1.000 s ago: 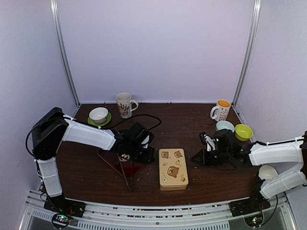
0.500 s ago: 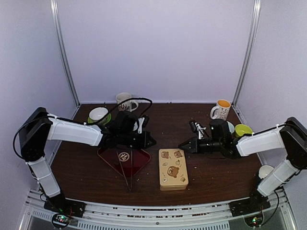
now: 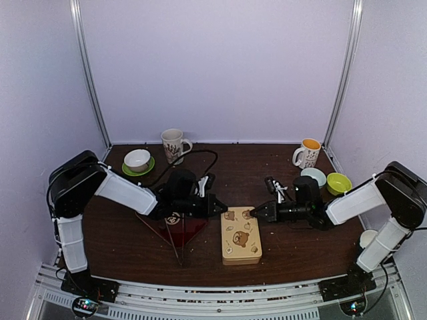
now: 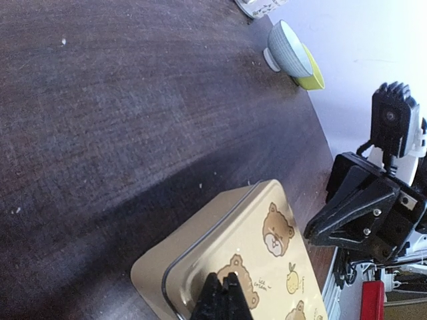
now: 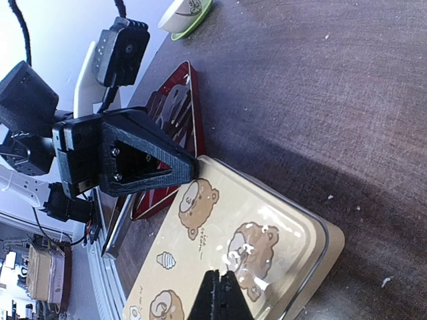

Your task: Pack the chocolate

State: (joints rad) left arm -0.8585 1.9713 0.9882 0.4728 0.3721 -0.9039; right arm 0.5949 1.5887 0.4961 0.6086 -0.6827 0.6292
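No chocolate shows in any view. The tan tin (image 3: 241, 237), with bear prints on its lid, lies closed at the table's front middle. My left gripper (image 3: 223, 208) is shut and empty, its tip at the tin's far left corner. In the left wrist view (image 4: 223, 280) the shut fingers hang over the tin's lid (image 4: 267, 247). My right gripper (image 3: 254, 213) is shut and empty at the tin's far right corner. In the right wrist view (image 5: 219, 276) it sits over the lid (image 5: 200, 247). The two grippers face each other across the tin's far end.
A red rectangular tray (image 3: 175, 225) lies left of the tin. At the back stand a white bowl on a green saucer (image 3: 137, 161), a patterned mug (image 3: 173, 145) and an orange-filled mug (image 3: 308, 153). A pale blue bowl (image 3: 312, 175) and a green bowl (image 3: 339, 183) sit at the right.
My left gripper has moved right, off the red tray to the tin's far left corner. My right gripper has moved left to the tin's far right corner. The tin has not moved.
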